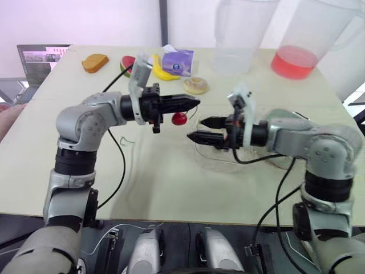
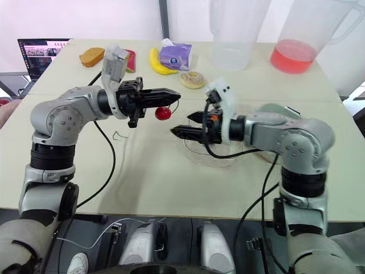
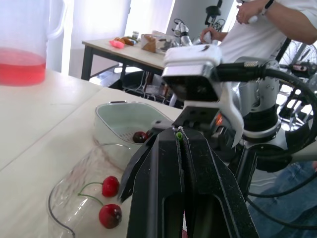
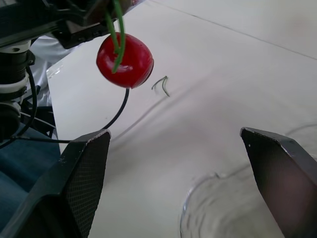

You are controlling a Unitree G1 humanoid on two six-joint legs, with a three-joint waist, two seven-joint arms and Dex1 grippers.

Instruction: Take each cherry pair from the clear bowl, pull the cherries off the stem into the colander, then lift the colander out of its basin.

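My left gripper (image 1: 193, 103) is shut on a green stem, and a red cherry (image 1: 179, 119) hangs from it above the table. In the right wrist view the same cherry (image 4: 125, 59) dangles ahead of my right gripper (image 4: 173, 135). The right gripper (image 1: 195, 129) is open, just below and right of the cherry, over the near-left rim of the clear bowl (image 1: 219, 161). Two stemmed cherries (image 3: 110, 201) lie in the clear bowl (image 3: 69, 198). To the right of it stands the pale colander in its basin (image 3: 119, 116), with one cherry (image 3: 140, 136) inside.
A loose green stem (image 1: 124, 141) lies on the table left of the bowl. At the back stand a clear pitcher (image 1: 234, 51), a pitcher of red liquid (image 1: 293, 60), a banana (image 1: 159, 71), a tissue pack (image 1: 178, 61), a doughnut (image 1: 195, 85) and a laptop (image 1: 40, 57). A person (image 3: 257, 25) stands beyond the table.
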